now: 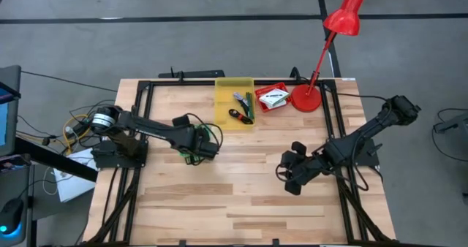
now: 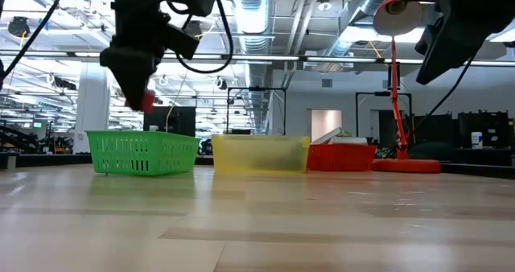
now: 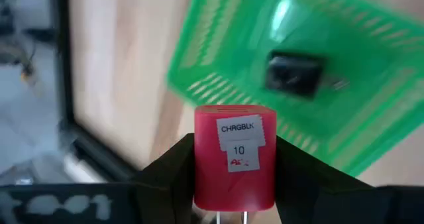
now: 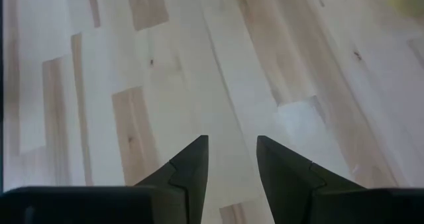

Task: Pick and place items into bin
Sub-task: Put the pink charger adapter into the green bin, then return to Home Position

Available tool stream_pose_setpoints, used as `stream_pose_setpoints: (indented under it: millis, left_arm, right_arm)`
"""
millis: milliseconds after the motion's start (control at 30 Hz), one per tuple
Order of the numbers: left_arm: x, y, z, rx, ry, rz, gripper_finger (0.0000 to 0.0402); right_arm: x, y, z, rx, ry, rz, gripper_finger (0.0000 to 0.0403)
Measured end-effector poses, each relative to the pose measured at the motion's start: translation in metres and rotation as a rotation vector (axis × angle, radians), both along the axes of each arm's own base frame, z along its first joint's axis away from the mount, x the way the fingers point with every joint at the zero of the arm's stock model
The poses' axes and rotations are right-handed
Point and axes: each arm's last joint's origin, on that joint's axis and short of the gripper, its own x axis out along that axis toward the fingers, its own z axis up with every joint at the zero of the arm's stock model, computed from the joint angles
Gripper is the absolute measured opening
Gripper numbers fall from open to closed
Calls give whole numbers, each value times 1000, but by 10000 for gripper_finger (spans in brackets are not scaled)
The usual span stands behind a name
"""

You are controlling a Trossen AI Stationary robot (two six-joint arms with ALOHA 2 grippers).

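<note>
We see left gripper [image 3: 233, 174] clamped on red charger block [image 3: 234, 156], prongs toward frame bottom, long axis along fingers. Green basket [image 3: 331, 71] lies beyond it, upper right of wrist frame, black item [image 3: 295, 73] inside; block already over it, we judge. In overhead frame, left gripper [image 1: 196, 146] sits left of centre. Right gripper [image 4: 232, 161] slightly parted, empty, over bare table [image 4: 165, 65], farther from basket.
</note>
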Motion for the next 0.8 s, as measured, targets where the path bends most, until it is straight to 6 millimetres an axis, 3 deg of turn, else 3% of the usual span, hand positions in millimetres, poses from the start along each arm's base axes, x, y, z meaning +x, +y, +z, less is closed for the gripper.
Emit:
stream_pose_setpoints:
  millis: [300, 467, 700, 800]
  left_arm:
    - [12, 0, -19, -50, -111, -109, 135]
    - [10, 4, -28, 15, -117, -112, 138]
    - [1, 6, -40, 87, -101, -77, 245]
    - [0, 5, -43, 74, -106, -70, 271]
  right_arm:
    - [6, -11, 0, 2, 3, -49, 123]
    - [6, -12, 0, 2, 4, -53, 123]
    - [7, -14, 0, 6, 4, -61, 123]
    - [7, -14, 0, 6, 3, -60, 123]
